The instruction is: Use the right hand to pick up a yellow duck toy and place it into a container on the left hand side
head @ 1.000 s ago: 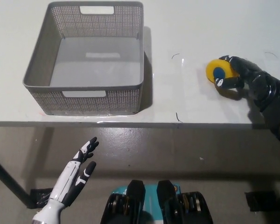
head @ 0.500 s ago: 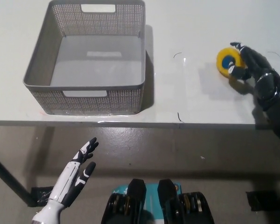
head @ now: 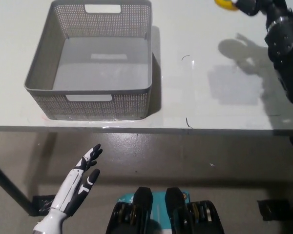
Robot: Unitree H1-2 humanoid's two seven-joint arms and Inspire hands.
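Right hand [head: 251,5] grips the yellow duck [head: 225,4] above the table [head: 210,97].

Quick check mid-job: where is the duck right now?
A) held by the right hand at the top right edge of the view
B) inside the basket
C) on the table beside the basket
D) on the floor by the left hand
A: the duck shows only as a yellow sliver in the right hand at the top edge; the basket holds nothing.
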